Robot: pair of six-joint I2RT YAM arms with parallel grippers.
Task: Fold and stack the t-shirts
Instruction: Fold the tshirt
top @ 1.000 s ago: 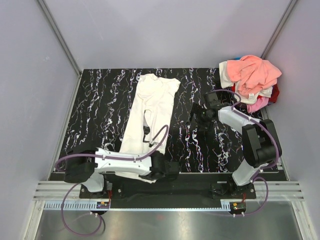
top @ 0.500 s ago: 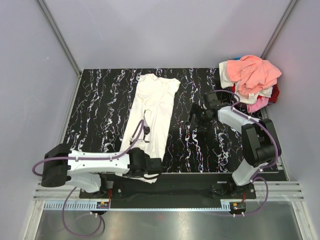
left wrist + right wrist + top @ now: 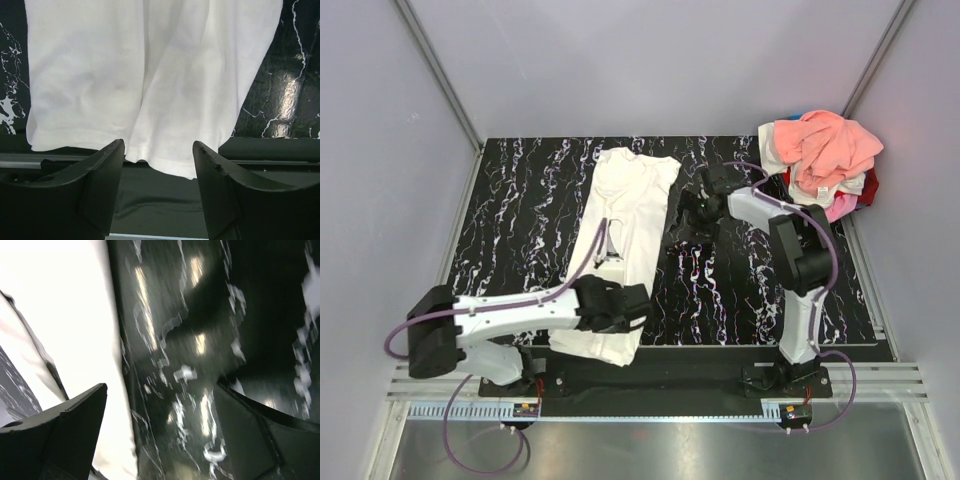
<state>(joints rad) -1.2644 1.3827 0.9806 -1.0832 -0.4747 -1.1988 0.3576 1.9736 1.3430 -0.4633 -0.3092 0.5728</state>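
The white shirt [image 3: 628,200] looks light and floppy (it sags wherever unsupported); I'd pinch its near hem corners. Both empty: left fingers [image 3: 97,175] parted, right fingers [image 3: 70,425] wide.

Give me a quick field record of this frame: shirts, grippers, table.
white cloth t-shirt: lying long and narrow, apparently folded lengthwise, on the black marbled table; hem at the near edge
left gripper: open, over the hem, holding nothing
right gripper: open, over bare table beside the shirt's right edge
salmon-peach t-shirt: crumpled, topmost of the heap in the far right corner
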